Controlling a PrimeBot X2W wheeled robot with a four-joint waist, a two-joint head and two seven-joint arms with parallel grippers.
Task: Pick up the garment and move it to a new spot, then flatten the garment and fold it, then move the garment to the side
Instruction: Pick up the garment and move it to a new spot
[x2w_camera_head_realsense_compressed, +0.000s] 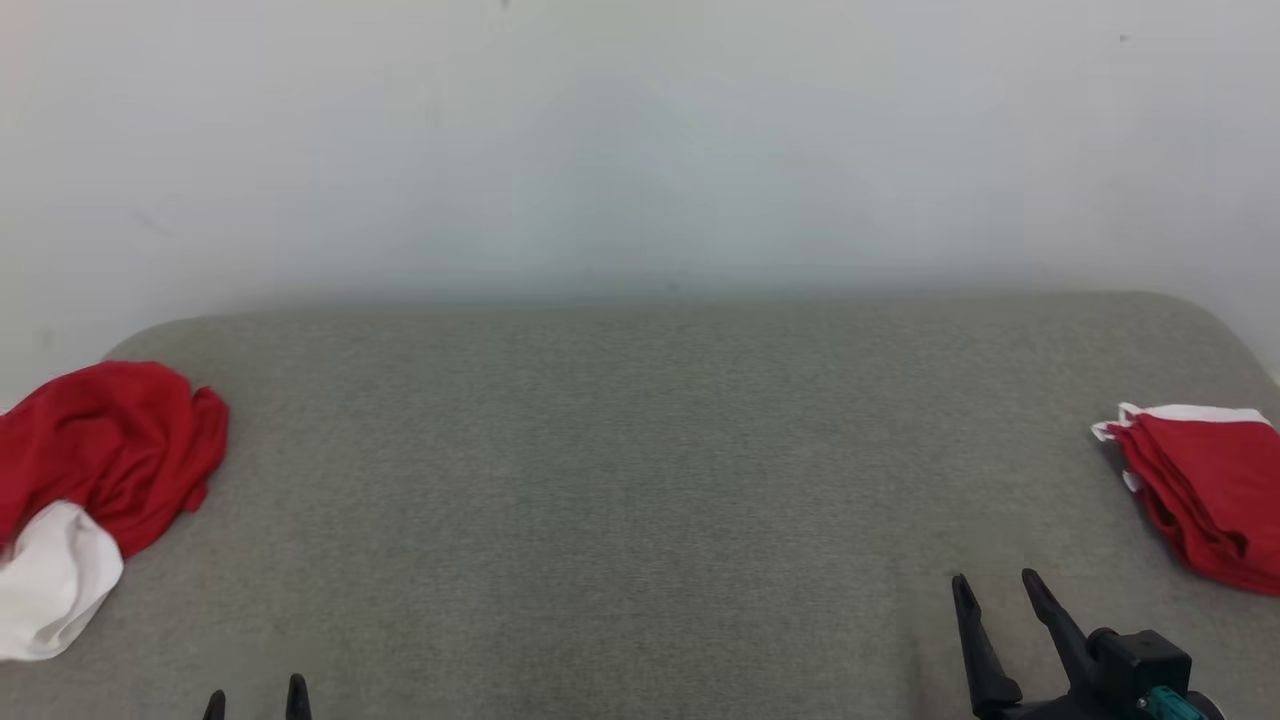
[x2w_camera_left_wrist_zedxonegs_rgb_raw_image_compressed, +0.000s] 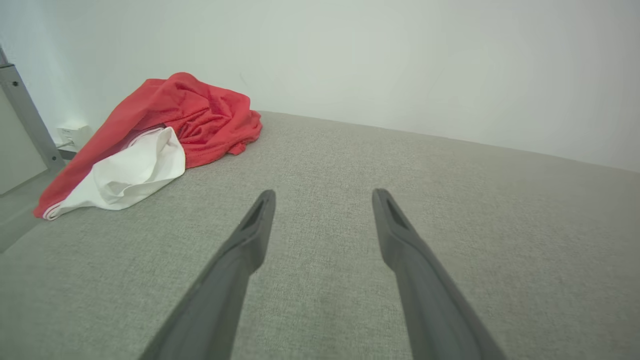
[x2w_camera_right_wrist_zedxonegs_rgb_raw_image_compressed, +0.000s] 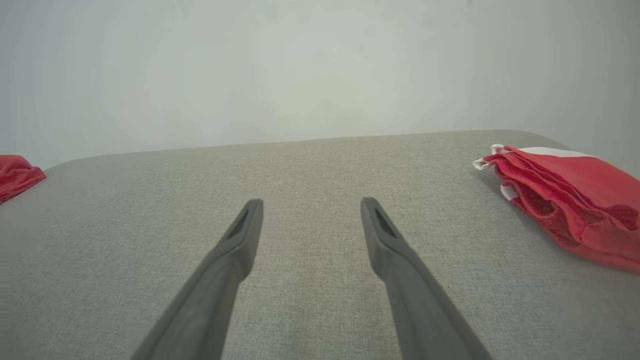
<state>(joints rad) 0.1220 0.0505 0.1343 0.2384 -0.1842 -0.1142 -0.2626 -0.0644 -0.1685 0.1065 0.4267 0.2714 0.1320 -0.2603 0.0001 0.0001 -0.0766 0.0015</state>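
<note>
Waiting over a bare surface, both arms empty

Far left: the crumpled garment (x2w_camera_head_realsense_compressed: 110, 450), red with a white part, lies heaped at the left edge of the grey padded surface (x2w_camera_head_realsense_compressed: 640, 450). It is unfolded and untouched, so I take it as the piece to fetch.

Lower left: the left gripper (x2w_camera_head_realsense_compressed: 255, 700) shows its fingertips, spread apart with nothing between them. It is the nearer arm to the heap and probably suited to the first pick.

Centre: plain fabric, presumably kept free as the flattening spot.

Lower right: the right gripper (x2w_camera_head_realsense_compressed: 995, 580) is over the front of the surface, spread wide and empty.

Far right: a folded garment (x2w_camera_head_realsense_compressed: 1205, 480), red with white trim, lies flat at the edge. It is well apart from the heap and reads as the put-aside place for finished work.
</note>
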